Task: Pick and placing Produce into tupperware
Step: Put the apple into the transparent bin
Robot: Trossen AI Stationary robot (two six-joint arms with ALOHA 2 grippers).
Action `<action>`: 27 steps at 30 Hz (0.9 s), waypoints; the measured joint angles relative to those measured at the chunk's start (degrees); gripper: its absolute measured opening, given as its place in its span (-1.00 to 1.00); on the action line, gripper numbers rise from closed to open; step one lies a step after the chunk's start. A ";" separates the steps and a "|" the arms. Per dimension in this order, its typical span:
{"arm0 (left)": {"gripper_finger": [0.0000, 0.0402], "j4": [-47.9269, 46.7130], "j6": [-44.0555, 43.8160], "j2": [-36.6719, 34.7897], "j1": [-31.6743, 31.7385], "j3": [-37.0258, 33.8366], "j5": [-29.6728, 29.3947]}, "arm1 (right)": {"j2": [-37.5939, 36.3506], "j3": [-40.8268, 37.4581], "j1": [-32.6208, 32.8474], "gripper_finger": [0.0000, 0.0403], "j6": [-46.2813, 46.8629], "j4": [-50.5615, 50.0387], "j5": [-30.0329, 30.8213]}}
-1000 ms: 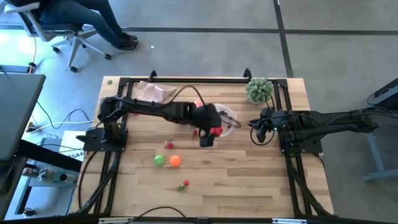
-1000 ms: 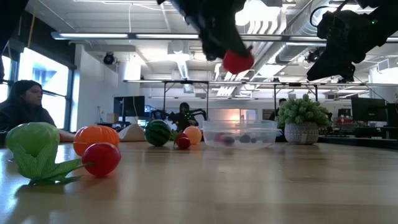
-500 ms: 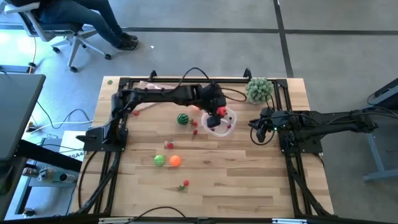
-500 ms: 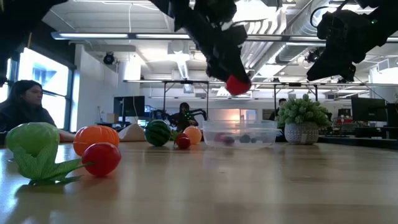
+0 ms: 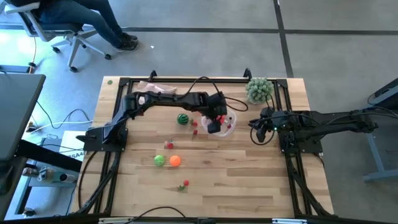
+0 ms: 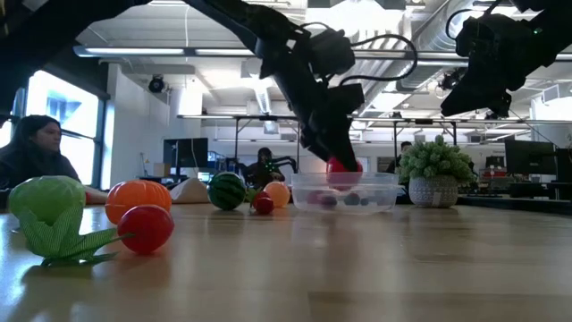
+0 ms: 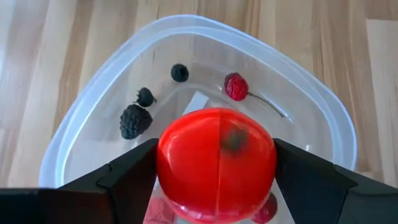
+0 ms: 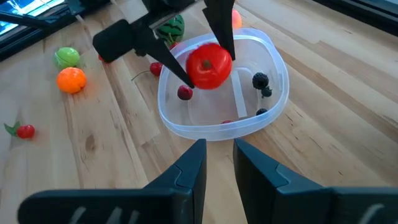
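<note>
The left tool (image 5: 216, 121) is clamped on a red tomato (image 7: 216, 163), one finger pressed against each side of it, and holds it over the open mouth of the tupperware (image 5: 227, 127), at about rim height in the low view. The tupperware stands on the counter (image 5: 249, 174) near the middle of the far half, and inside it lie a blackberry (image 7: 132, 120), two small dark berries (image 7: 180, 73) and a small red berry with a stem (image 7: 236, 86). Just outside the tub, on the side toward the left arm, a striped green ball (image 5: 182, 119) and small red pieces (image 5: 194, 127) rest on the counter. Nearer the front edge sit a green ball (image 5: 159, 160) beside an orange ball (image 5: 175, 160), with a small red berry with green leaves (image 5: 185, 184) well apart from them. The right tool (image 8: 217, 168) hovers beside the tupperware on the side away from the left arm, with its fingers slightly apart and nothing between them. A bushy pale-green plant (image 5: 259, 89) stands at the far right corner of the counter, and a beige cloth (image 5: 155, 91) lies by the far edge.
</note>
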 joint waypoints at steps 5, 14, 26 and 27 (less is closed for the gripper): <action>0.38 -0.24 0.10 0.13 0.00 0.00 -0.02 | 0.00 0.00 0.01 -0.65 0.00 0.00 0.00; 0.45 -0.25 0.26 0.13 0.00 0.00 -0.23 | 0.00 0.00 0.01 -0.65 0.02 0.02 0.00; 0.49 -0.29 -0.17 0.13 0.00 0.00 -1.96 | 0.00 0.00 0.00 -0.65 0.07 0.01 0.00; 0.49 -0.31 -0.16 0.13 0.00 0.00 -2.27 | 0.00 0.00 0.01 -0.65 0.07 0.01 0.00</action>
